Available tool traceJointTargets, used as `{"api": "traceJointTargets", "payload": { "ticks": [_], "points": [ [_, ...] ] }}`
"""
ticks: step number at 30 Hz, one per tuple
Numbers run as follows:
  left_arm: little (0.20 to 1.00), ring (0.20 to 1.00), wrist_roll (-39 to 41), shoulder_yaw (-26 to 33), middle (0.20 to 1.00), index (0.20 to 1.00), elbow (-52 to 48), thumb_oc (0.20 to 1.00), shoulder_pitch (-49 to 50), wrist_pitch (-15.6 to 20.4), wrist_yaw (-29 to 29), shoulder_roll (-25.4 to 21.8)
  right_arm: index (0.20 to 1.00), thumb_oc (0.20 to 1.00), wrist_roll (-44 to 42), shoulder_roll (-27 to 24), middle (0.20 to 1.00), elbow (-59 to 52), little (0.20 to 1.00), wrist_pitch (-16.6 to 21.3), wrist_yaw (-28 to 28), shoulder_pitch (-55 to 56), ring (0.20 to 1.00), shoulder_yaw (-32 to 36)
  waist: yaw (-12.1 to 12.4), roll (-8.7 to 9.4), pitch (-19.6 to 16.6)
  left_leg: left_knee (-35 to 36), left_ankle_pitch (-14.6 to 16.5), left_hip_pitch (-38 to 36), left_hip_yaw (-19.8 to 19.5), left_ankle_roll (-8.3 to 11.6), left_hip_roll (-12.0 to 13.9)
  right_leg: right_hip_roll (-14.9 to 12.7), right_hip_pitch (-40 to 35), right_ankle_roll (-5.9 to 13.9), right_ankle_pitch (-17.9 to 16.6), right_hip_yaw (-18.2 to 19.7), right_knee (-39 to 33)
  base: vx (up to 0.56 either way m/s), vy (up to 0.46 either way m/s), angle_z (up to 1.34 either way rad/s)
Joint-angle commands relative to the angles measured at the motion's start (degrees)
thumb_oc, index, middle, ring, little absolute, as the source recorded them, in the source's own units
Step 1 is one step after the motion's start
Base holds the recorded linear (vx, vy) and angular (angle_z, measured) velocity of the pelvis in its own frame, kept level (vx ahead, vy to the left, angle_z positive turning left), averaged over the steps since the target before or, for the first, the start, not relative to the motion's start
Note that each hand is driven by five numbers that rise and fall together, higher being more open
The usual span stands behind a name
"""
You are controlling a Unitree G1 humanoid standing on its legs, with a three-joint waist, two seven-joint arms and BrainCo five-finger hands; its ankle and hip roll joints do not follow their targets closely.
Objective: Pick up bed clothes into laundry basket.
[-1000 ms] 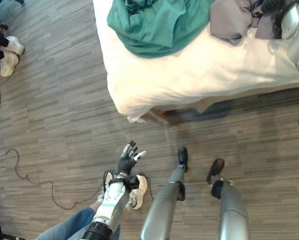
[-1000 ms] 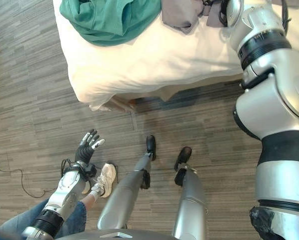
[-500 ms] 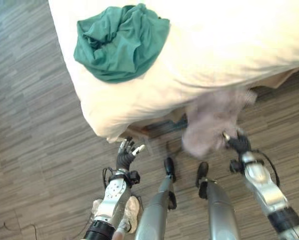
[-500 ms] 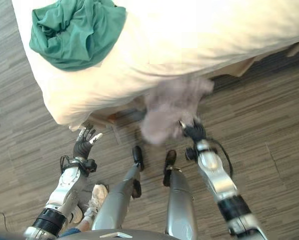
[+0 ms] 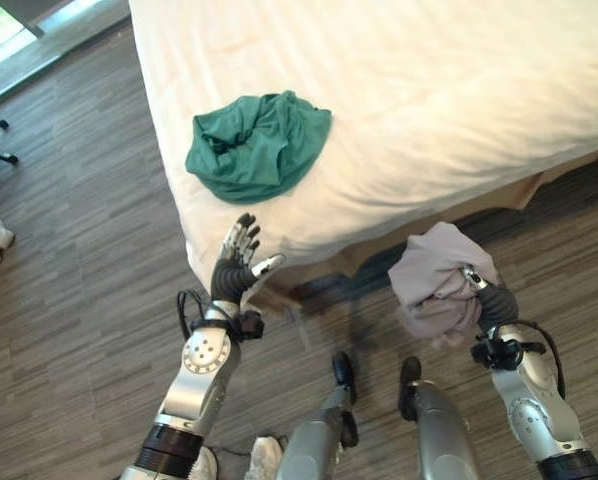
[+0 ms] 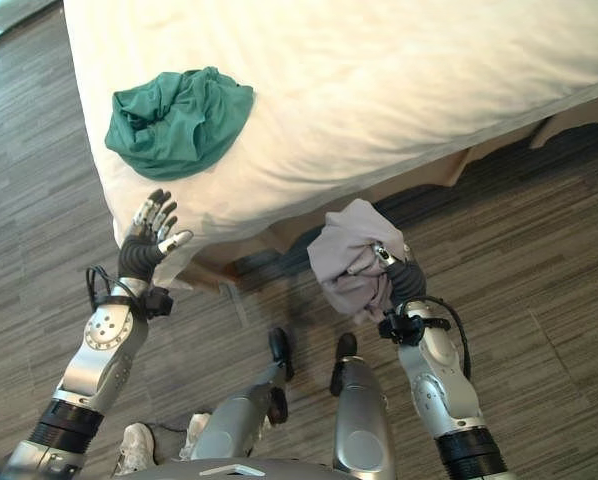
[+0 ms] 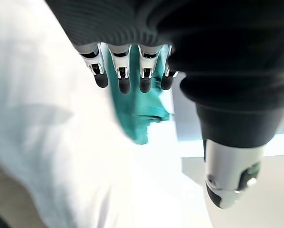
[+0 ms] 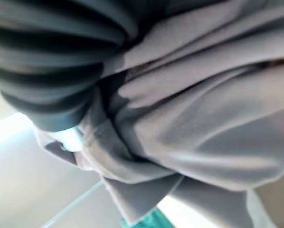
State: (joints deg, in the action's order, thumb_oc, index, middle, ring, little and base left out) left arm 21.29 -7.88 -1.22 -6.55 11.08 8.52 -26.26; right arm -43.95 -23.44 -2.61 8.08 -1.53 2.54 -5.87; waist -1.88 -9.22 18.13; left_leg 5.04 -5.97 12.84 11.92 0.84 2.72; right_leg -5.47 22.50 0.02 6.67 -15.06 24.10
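Two garments concern me: the green garment lies bunched on the bed just beyond my left hand, whose fingers are spread wide and hold nothing, while the grey garment is balled up in my right hand, fingers curled into its folds, off the bed's edge above the floor. I see no basket here, so I judge I should keep my right fingers firmly clenched, letting no cloth trail, before carrying it off.

Silver-grey arms, dark ribbed wrists
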Motion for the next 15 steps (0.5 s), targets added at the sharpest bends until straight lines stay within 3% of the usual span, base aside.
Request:
{"api": "traceJointTargets", "payload": {
  "ticks": [1,2,3,4,6,7,8,10,11,12,14,15],
  "points": [
    [1.000,1.000,-2.78,4.54,1.000,1.000,0.12,1.000,-0.54,3.09,-1.16,-5.85,0.200,0.200,-1.29,0.93,0.200,-3.84,0.200,2.45,-3.65,0.20,0.200,0.83,-2.16,4.50,-6.34,-0.04,2.75,-7.91,1.07,3.24,-1.42,-1.62,-14.25,7.84,-10.62,8.25,-26.68,0.05,0.009,-0.01],
    [1.000,1.000,-7.09,6.43,1.000,1.000,-0.42,1.000,-2.56,3.08,-0.99,-11.32,0.200,0.200,2.04,-1.09,0.200,-4.57,0.200,1.53,-4.29,1.57,0.200,1.74,-2.70,4.34,-7.22,-0.04,3.21,-9.18,1.28,3.39,-1.36,-1.59,-15.19,7.87,-10.01,8.47,-26.24,0.03,0.007,0.00],
    [1.000,1.000,-7.10,6.44,1.000,1.000,-0.41,1.000,-2.60,3.08,-0.98,-11.35,0.200,0.200,2.05,-1.06,0.200,-4.61,0.200,1.51,-4.28,1.54,0.200,1.75,-2.68,4.39,-7.27,-0.04,2.99,-8.98,1.30,3.38,-1.36,-1.59,-15.00,7.83,-10.22,8.49,-26.28,0.05,0.005,-0.02],
    [1.000,1.000,-8.93,7.68,1.000,1.000,0.35,1.000,-5.95,2.32,-0.73,-17.64,0.200,0.200,1.28,-1.84,0.200,-4.54,0.200,0.65,-5.73,3.20,0.200,2.00,-3.29,4.14,-7.74,-0.04,3.20,-9.66,1.50,3.52,-1.35,-1.54,-15.63,7.86,-9.97,8.61,-26.11,0.00,-0.006,-0.03],
    [1.000,1.000,-9.33,7.54,1.000,1.000,1.86,1.000,-8.06,2.15,-0.20,-20.35,0.200,0.200,0.96,-1.99,0.200,-4.57,0.200,0.07,-6.41,3.92,0.200,1.84,-3.49,4.15,-7.91,-0.04,2.85,-9.29,1.63,3.57,-1.27,-1.51,-15.30,7.84,-10.21,8.67,-26.14,-0.03,-0.009,-0.04],
    [1.000,1.000,-9.17,6.02,1.000,1.000,9.96,1.000,-14.83,1.21,1.52,-25.60,0.200,0.200,1.66,-3.26,0.200,-4.91,0.200,-1.11,-8.01,5.85,0.200,1.18,-4.25,3.97,-7.73,-0.04,2.46,-8.92,1.89,3.72,-1.04,-1.39,-14.79,7.91,-10.38,8.67,-25.99,-0.04,-0.010,-0.02],
    [1.000,1.000,-9.15,5.86,1.000,1.000,10.07,1.000,-15.01,1.25,1.53,-25.62,0.200,0.200,1.67,-3.21,0.200,-4.91,0.200,-1.11,-8.01,5.87,0.200,1.26,-4.17,3.99,-7.73,-0.04,2.46,-8.91,1.90,3.72,-1.04,-1.39,-14.78,7.90,-10.38,8.67,-25.99,-0.05,-0.013,0.01],
    [1.000,1.000,-7.10,0.89,1.000,1.000,26.37,1.000,-27.48,-0.73,4.02,-29.31,0.200,0.200,0.18,-4.06,0.200,-5.17,0.200,-2.64,-9.54,8.21,0.200,-0.43,-5.69,3.78,-6.91,-0.04,1.99,-8.25,2.40,3.76,-0.82,-1.15,-13.80,7.94,-10.70,8.80,-25.60,-0.05,-0.014,-0.03],
    [1.000,1.000,-6.96,0.15,1.000,1.000,26.95,1.000,-28.37,-0.51,4.01,-29.35,0.200,0.200,0.17,-3.87,0.200,-5.18,0.200,-2.65,-9.54,8.23,0.200,-0.21,-5.47,3.87,-6.85,-0.04,1.97,-8.23,2.37,3.76,-0.82,-1.16,-13.77,7.94,-10.68,8.77,-25.56,-0.06,-0.011,-0.06],
    [1.000,1.000,-1.06,-3.95,1.000,1.000,40.71,1.000,-37.30,-1.57,2.93,-29.02,0.200,0.200,-0.02,-4.43,0.200,-5.13,0.200,-3.56,-10.41,8.98,0.200,-1.71,-6.36,3.79,-5.87,-0.04,1.97,-8.10,2.84,3.84,-0.67,-0.96,-13.30,8.09,-10.77,8.97,-25.36,-0.06,-0.008,-0.06],
    [1.000,1.000,0.79,-7.01,1.000,1.000,47.59,1.000,-42.78,-2.32,2.03,-28.74,0.200,0.200,0.42,-4.57,0.200,-4.75,0.200,-3.65,-10.07,8.61,0.200,-2.50,-6.61,3.83,-5.23,-0.04,1.61,-7.54,3.11,3.94,-0.57,-0.85,-12.50,8.09,-11.10,9.16,-25.27,-0.07,-0.002,-0.03],
    [1.000,1.000,0.18,-10.84,1.000,1.000,57.28,1.000,-51.04,-3.93,1.69,-28.97,0.200,0.200,0.46,-5.22,0.200,-4.69,0.200,-3.60,-9.33,7.57,0.200,-3.56,-7.73,3.73,-4.14,-0.04,1.34,-7.03,3.65,4.13,-0.37,-0.71,-11.61,8.23,-11.50,9.55,-25.31,-0.04,0.010,-0.03]
  ]
}}
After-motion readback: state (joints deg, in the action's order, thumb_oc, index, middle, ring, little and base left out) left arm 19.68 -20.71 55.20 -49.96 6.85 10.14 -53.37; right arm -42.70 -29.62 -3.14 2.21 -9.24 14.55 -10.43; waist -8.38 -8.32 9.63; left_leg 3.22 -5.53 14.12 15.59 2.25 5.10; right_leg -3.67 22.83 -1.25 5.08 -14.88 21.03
